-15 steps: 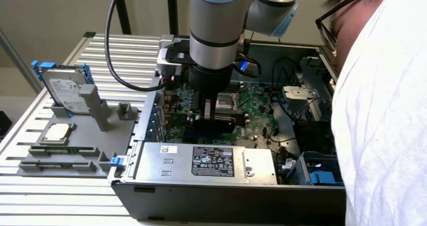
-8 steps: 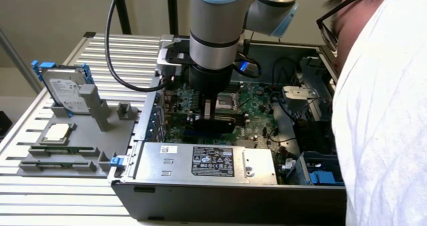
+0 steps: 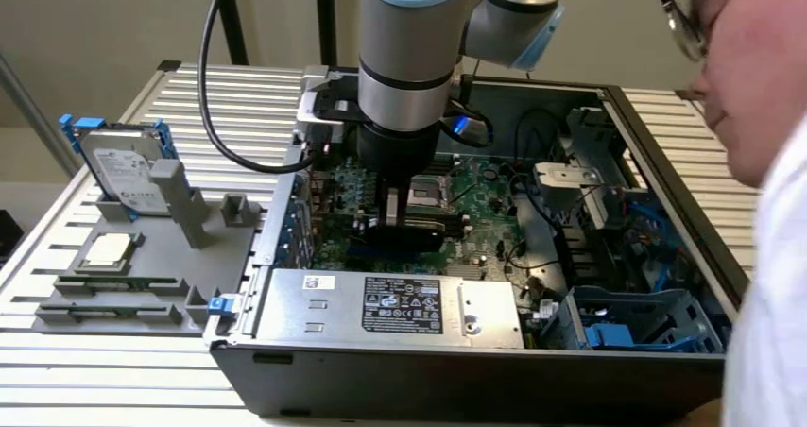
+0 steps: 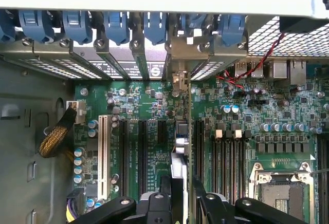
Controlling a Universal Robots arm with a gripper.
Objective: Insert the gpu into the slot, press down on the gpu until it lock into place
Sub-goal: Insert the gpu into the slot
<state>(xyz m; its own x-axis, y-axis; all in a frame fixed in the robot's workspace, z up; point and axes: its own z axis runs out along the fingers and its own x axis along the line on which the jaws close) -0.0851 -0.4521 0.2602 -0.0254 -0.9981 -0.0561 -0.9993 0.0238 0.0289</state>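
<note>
Risk, alignment: the small black rectangular gpu card (image 3: 436,230) hangs edge-down over the green motherboard (image 4: 247,111). If its contact edge sits off the long plastic slot, a downward press could jam it or flex the board.
Risk, bracket: the card's metal end bracket (image 4: 177,80) stands right at the row of blue plastic rear clips (image 4: 118,26). A snag there could tilt the card, so one end seats and the other rides high.
Risk, grip: by my judgement, a thin card pinched from both sides may slide up between the fingers under pressing load.
Slot: hidden beneath the card's lower edge; whether card and slot are touching, I cannot tell.
End effector: the black two-finger gripper (image 4: 180,196) is closed to a narrow gap. Its fingers (image 4: 165,188) clamp either face of the card, which the wrist view sees edge-on.
Surroundings: the silver labelled power-supply box (image 3: 391,304) sits just beside the card, and a person (image 3: 757,162) leans in at the exterior view's right.
</note>
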